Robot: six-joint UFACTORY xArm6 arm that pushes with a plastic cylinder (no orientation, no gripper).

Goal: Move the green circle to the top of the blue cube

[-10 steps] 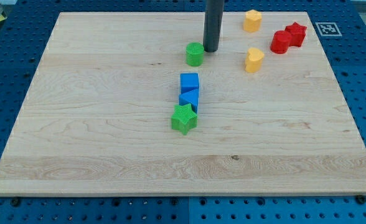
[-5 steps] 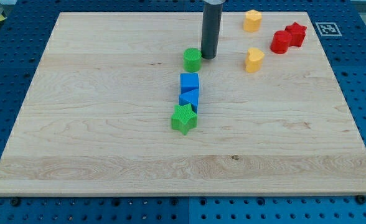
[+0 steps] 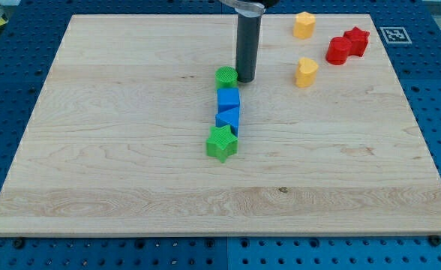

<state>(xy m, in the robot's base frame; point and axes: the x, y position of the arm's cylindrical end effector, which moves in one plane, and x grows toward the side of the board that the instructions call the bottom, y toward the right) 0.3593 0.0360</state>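
Observation:
The green circle sits just above the blue cube, touching or nearly touching its upper edge. Below the cube come a blue triangle block and a green star, all in a short column near the board's middle. My tip rests on the board right against the green circle's right side, a little above and to the right of the blue cube.
Two yellow blocks lie at the upper right. Two red blocks touch each other further right. The wooden board is ringed by a blue perforated table.
My tip has moved down and to the left, pushing the green circle down-left until it sits right above the blue cube. The other blocks have not moved.

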